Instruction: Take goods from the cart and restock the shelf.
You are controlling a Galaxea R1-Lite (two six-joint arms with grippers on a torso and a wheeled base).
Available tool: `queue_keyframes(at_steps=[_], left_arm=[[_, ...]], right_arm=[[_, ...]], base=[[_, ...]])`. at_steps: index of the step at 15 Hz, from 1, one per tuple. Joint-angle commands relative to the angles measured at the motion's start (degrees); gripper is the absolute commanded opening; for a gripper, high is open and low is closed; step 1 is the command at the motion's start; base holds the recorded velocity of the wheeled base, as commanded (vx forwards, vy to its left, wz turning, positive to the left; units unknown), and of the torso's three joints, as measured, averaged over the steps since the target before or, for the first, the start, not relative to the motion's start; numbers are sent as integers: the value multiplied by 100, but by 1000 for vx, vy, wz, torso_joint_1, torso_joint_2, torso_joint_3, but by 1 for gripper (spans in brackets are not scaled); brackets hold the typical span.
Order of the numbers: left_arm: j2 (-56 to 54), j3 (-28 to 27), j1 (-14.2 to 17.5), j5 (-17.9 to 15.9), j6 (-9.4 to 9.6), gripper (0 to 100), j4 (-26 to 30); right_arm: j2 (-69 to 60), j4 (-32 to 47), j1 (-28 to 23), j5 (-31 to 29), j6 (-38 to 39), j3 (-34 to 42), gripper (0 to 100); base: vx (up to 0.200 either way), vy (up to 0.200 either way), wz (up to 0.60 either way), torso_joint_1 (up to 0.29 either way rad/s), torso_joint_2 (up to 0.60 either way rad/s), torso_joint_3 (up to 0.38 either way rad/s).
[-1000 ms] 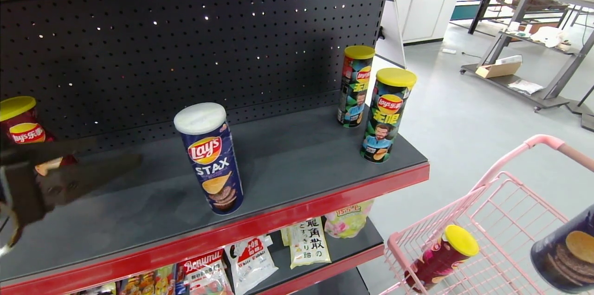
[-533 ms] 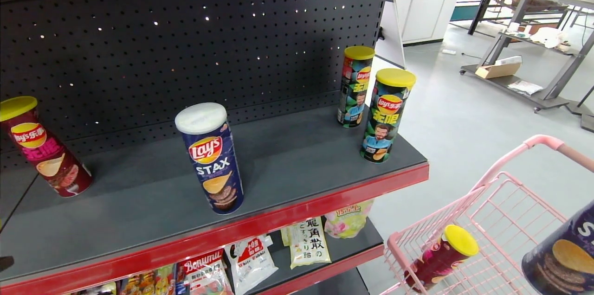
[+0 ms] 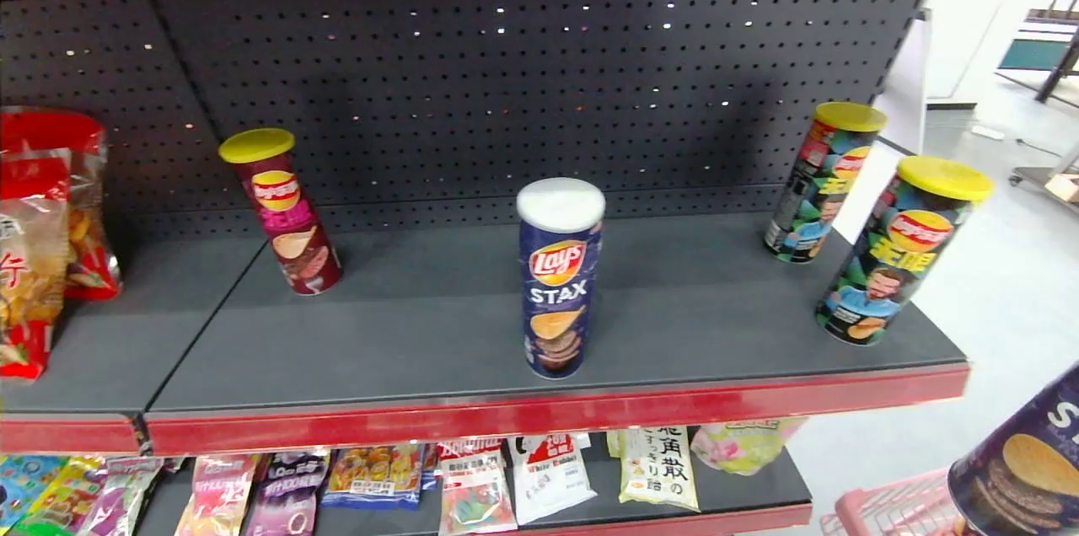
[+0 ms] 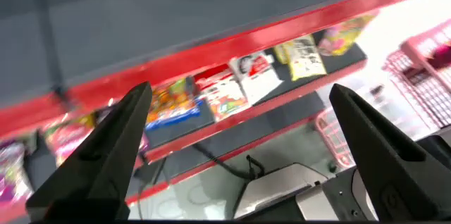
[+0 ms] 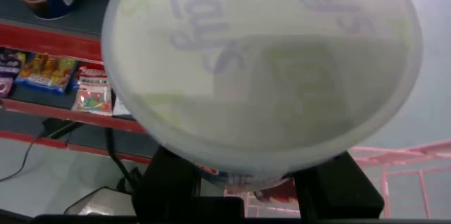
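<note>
Grips blue can (image 3: 1020,469) in right gripper (image 5: 254,185), clamped tight, off shelf's (image 3: 674,325) right end, near cart (image 3: 885,511). Holds left gripper (image 4: 239,91) spread wide, empty, facing lower shelves.

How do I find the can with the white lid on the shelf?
Look at the grey shelf with the red front edge. Near its middle, by that edge, stands a dark blue can. Its lid is white; the other shelf cans have yellow lids.
</note>
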Motion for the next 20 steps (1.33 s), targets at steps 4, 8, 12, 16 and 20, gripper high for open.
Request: queue_keyframes(at_steps=[4, 8, 12, 16, 20], left_arm=[[-464, 176, 0, 181, -7, 100, 226], [-1176, 554, 0, 277, -33, 100, 516], [-2450, 1336, 18, 374, -68, 100, 533], [-2442, 1881, 27, 611, -411, 100, -548], [-2442, 3120, 27, 1016, -297, 100, -2402]], right_arm=[[536, -599, 109, 231, -133, -266, 0], [1749, -1117, 487, 486, -106, -855, 0], [2794, -2023, 847, 776, -124, -1004, 0], [4174, -2401, 847, 978, -142, -1778, 0], [5194, -2664, 847, 1329, -150, -2648, 0]], base=[[0, 0, 0, 0, 0, 0], [0, 0, 0, 0, 0, 0], [0, 0, 0, 0, 0, 0], [0, 0, 0, 0, 0, 0], [0, 0, 0, 0, 0, 0]])
